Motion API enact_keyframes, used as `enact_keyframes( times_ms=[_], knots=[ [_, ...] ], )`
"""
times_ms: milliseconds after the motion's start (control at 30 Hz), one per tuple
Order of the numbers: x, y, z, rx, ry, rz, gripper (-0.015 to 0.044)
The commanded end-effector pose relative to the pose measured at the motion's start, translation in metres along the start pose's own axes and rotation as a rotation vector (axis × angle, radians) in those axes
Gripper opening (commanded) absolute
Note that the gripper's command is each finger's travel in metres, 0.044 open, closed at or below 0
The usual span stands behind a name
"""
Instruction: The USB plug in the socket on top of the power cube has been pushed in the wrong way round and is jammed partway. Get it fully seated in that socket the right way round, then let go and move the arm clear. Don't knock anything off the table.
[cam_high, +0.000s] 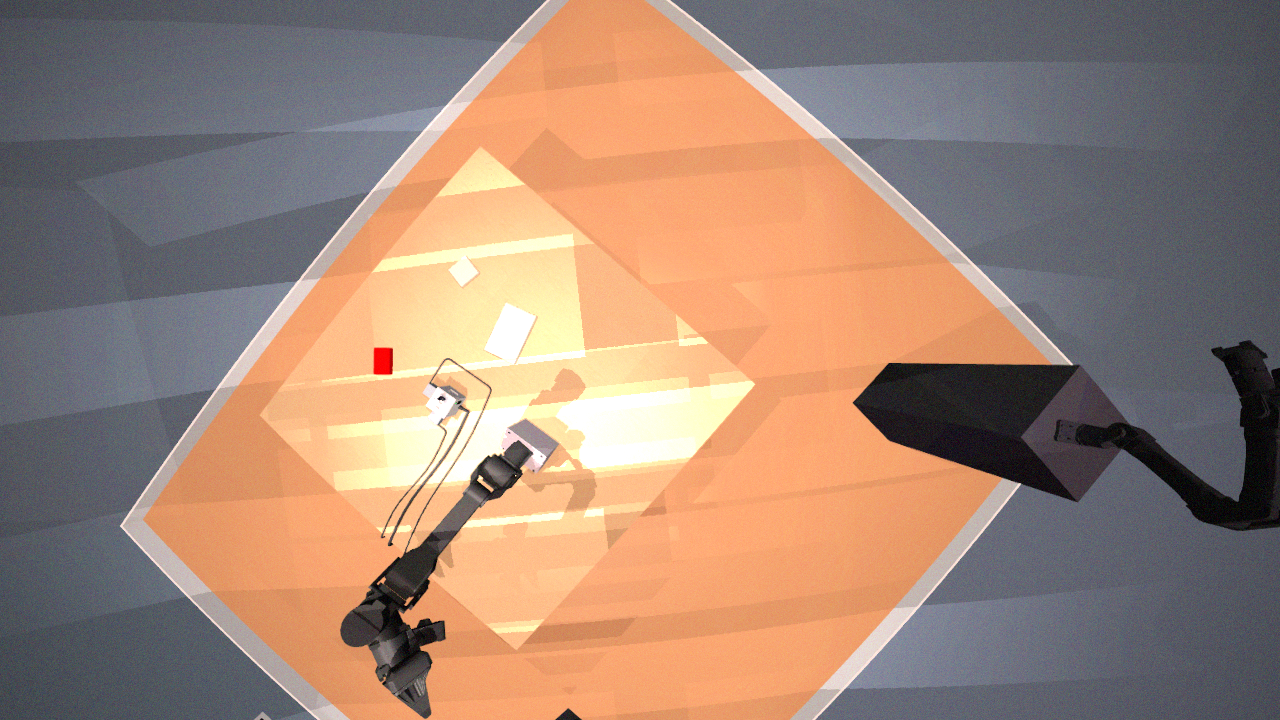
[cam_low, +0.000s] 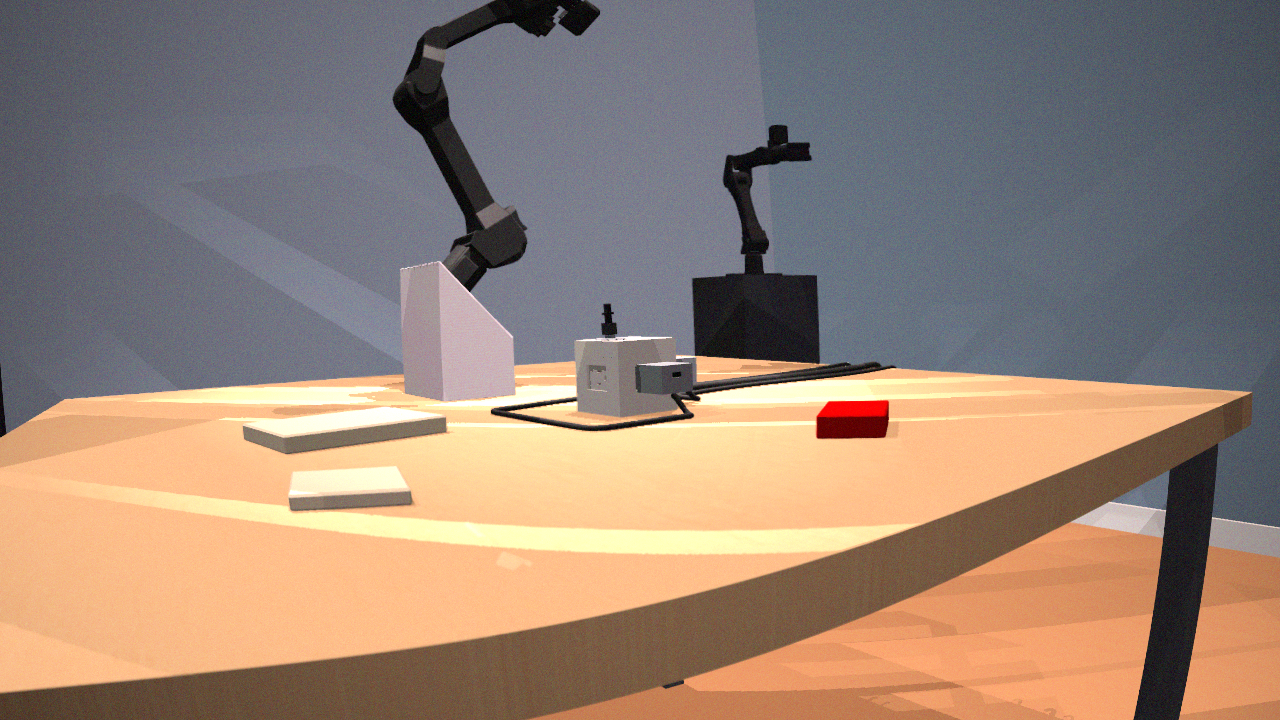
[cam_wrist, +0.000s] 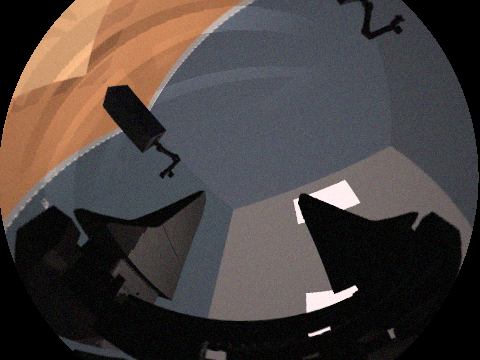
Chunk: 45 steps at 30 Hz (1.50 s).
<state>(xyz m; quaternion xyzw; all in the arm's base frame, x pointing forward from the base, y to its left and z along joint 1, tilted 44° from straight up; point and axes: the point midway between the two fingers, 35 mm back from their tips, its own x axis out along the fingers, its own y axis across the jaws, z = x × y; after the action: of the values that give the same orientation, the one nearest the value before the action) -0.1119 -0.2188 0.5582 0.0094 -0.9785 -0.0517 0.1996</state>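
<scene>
The white power cube (cam_high: 443, 407) (cam_low: 601, 376) stands on the table (cam_low: 554, 501). The black USB plug (cam_low: 608, 322) stands upright on its top, with a thin pale strip showing beneath its body. In the top view the plug is only a small dark spot and its way round cannot be told. The socket opening is hidden under the plug. My gripper (cam_wrist: 254, 197) is open and empty, its fingers wide apart. It is raised high and far from the cube, facing the walls and ceiling.
A grey adapter (cam_low: 664, 377) sticks out of the cube's side. Black cables (cam_high: 490, 391) (cam_low: 595, 428) loop around it. A red block (cam_high: 383, 360) (cam_low: 852, 420), a large pale slab (cam_high: 511, 333) (cam_low: 344, 429) and a small one (cam_high: 463, 270) (cam_low: 349, 488) lie nearby. My arm's wedge-shaped base (cam_low: 456, 344) stands behind.
</scene>
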Motion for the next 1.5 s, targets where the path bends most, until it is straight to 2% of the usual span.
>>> enact_keyframes(
  times_ms=[0, 100, 200, 300, 633, 800, 933, 1033, 1100, 1133, 1167, 1467],
  knots=[
    [0.002, 0.006, -0.001, 0.015, 0.002, 0.012, 0.0426],
    [0.02, 0.078, -0.005, 0.172, 0.032, 0.153, 0.044],
    [0.024, 0.099, -0.005, 0.242, 0.059, 0.218, 0.044],
    [0.028, 0.153, -0.003, 0.336, 0.088, 0.351, 0.044],
    [-0.012, 0.304, 0.003, 0.533, 0.248, 0.74, 0.044],
    [-0.048, 0.361, 0.008, 0.615, 0.345, 0.885, 0.044],
    [-0.098, 0.413, 0.012, 0.645, 0.42, 1.068, 0.044],
    [-0.118, 0.427, 0.015, 0.65, 0.477, 1.136, 0.044],
    [-0.159, 0.452, 0.026, 0.697, 0.545, 1.262, 0.044],
    [-0.161, 0.453, 0.026, 0.7, 0.547, 1.267, 0.044],
    [-0.185, 0.463, 0.029, 0.719, 0.598, 1.331, 0.044],
    [-0.315, 0.487, 0.061, 0.897, 0.834, 1.631, 0.044]
  ],
)
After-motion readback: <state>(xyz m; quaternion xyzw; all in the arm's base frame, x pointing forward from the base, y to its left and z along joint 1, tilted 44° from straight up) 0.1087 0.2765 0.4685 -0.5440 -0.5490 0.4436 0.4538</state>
